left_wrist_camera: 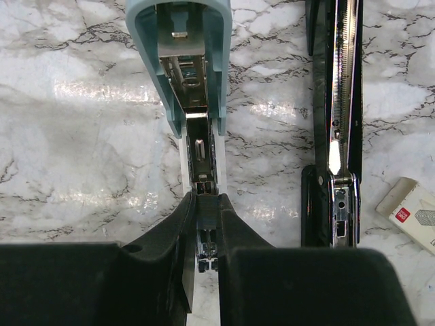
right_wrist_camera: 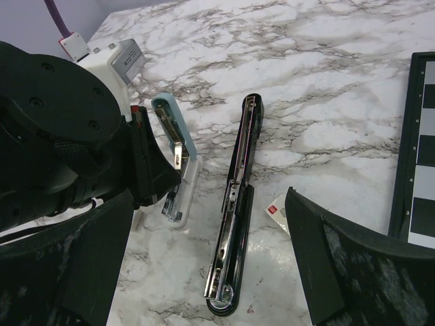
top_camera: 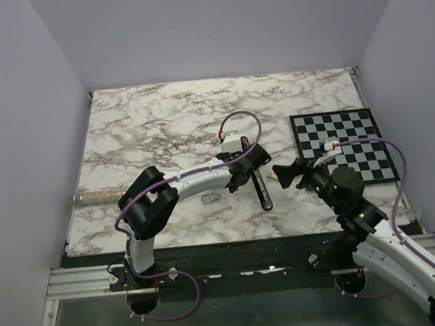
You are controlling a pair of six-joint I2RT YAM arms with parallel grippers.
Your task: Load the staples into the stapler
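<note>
The black stapler (top_camera: pixel 262 189) (left_wrist_camera: pixel 336 136) (right_wrist_camera: pixel 234 224) lies opened out flat on the marble, its silvery channel facing up. A second, pale-blue and white stapler (left_wrist_camera: pixel 180 54) (right_wrist_camera: pixel 178 156) lies open just left of it. My left gripper (top_camera: pixel 238 178) (left_wrist_camera: pixel 206 204) is shut on the staples (left_wrist_camera: pixel 206 212), a small dull-grey strip. It holds them right over the near end of the pale-blue stapler's metal channel. My right gripper (top_camera: pixel 291 173) (right_wrist_camera: pixel 207 204) stands wide open to the right of the black stapler, with nothing between its fingers.
A small white staple box (top_camera: pixel 211 198) (left_wrist_camera: pixel 411 212) (right_wrist_camera: pixel 275 212) lies on the table near the black stapler. A checkerboard (top_camera: pixel 345 146) covers the right side. A speckled roll (top_camera: pixel 95 196) rests at the left edge. White walls enclose the table.
</note>
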